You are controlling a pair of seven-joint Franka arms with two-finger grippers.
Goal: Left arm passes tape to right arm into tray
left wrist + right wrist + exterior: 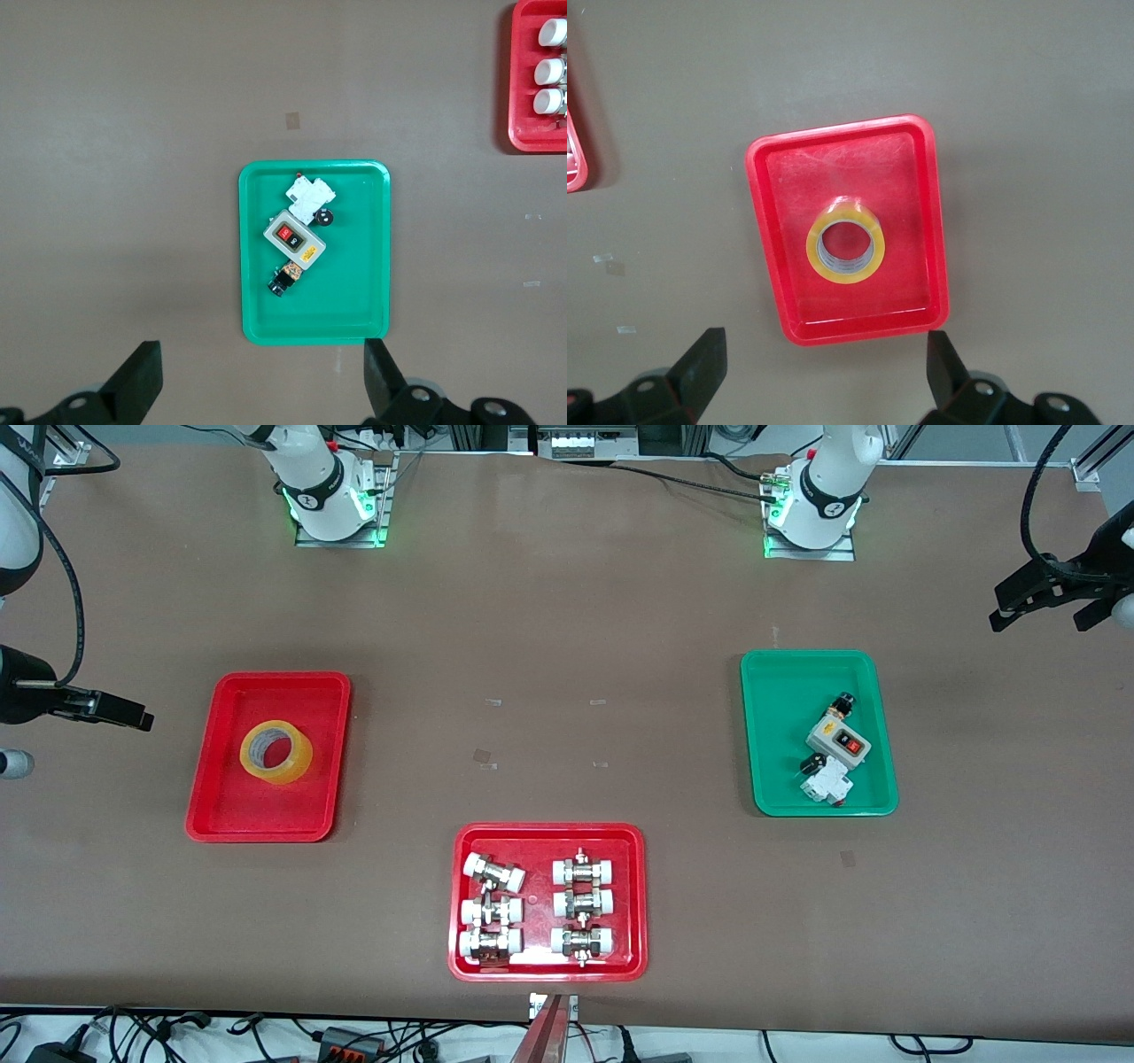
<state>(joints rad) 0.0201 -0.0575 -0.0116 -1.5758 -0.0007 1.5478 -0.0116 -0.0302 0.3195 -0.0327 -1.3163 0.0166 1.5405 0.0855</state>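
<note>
The translucent yellow tape roll point(276, 752) lies flat in the red plastic tray point(221, 806) near the table's right-arm edge, while both spread-fingered, empty grippers, left point(1045, 605) and right point(124, 714), hang half cut off at opposite table edges.

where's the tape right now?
The tape lies flat in the red tray toward the right arm's end of the table; neither gripper holds it.

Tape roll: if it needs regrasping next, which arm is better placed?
Right. The tape roll lies in the red tray at the right arm's end; the open right pincer looks down on it. The open left pincer overlooks the green tray.
</note>
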